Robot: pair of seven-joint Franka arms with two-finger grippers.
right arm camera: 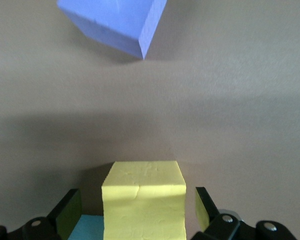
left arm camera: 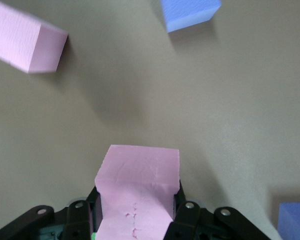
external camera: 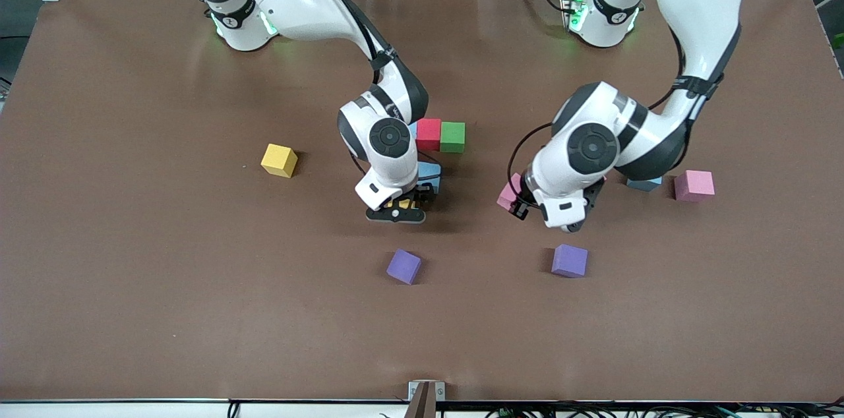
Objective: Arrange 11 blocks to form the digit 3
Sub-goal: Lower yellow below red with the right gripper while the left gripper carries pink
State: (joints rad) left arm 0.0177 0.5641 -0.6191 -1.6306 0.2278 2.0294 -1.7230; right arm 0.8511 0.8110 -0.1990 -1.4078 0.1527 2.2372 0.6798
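One pink block [left arm camera: 138,187] is clamped by the left end effector [left arm camera: 138,207]; the right end effector [right arm camera: 140,212] is spread wide around a yellow block [right arm camera: 144,202].

A touching cluster of blocks [external camera: 428,134] is lying at the middle of the table [external camera: 132,286]. Nearer the front camera, the right gripper [external camera: 399,206] is straddling a set-down block [right arm camera: 144,200]. A lone block [external camera: 279,160] is lying toward the right arm's end. The left gripper [external camera: 515,202] is gripping a held block [left arm camera: 137,185] over the table. Two loose blocks [external camera: 403,266] are lying nearest the camera.
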